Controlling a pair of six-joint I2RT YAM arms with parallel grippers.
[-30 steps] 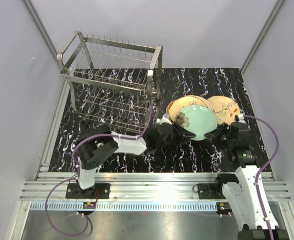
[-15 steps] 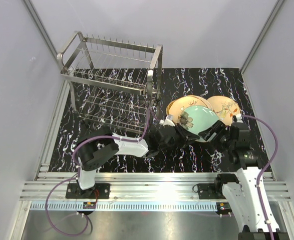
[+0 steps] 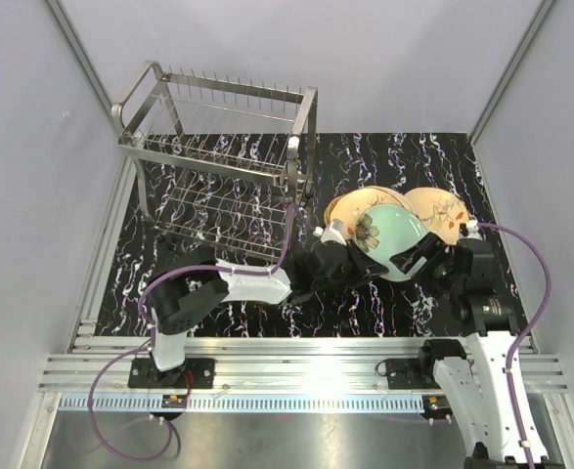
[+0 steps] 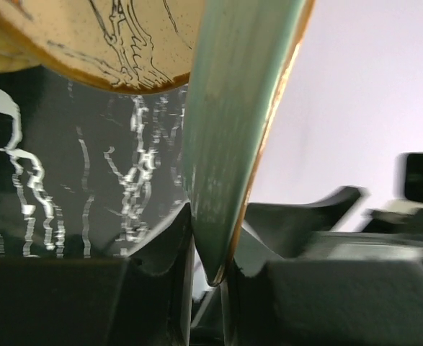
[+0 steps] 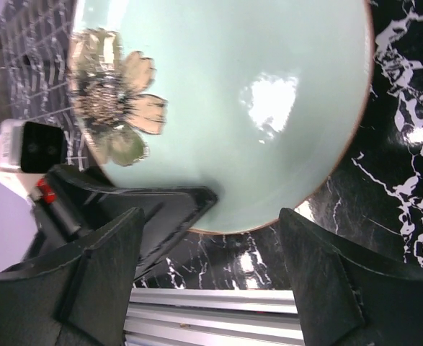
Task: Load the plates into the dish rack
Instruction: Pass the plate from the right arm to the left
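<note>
The mint-green plate (image 3: pixel 392 240) with a flower is tilted up off the stack at the right of the mat. My left gripper (image 3: pixel 357 260) is shut on its near-left rim; in the left wrist view the plate's edge (image 4: pixel 233 108) stands pinched between the jaws of the left gripper (image 4: pixel 207 252). My right gripper (image 3: pixel 425 256) is open just beside the plate's right rim, apart from it. In the right wrist view the plate (image 5: pixel 254 94) fills the top, beyond the right gripper (image 5: pixel 211 252). The dish rack (image 3: pixel 218 156) stands at the far left with no plates in it.
An orange-rimmed plate (image 3: pixel 348 205) lies under the mint one, and a beige floral plate (image 3: pixel 443 210) lies to its right, also seen as the beige plate (image 4: pixel 103 36) in the left wrist view. The black marbled mat (image 3: pixel 404 156) covers the table. Aluminium rails (image 3: pixel 296 352) run along the near edge.
The right gripper has opened off the mint plate and drawn back a little to the right. The left gripper has closed on the plate's rim and tipped the plate up.
</note>
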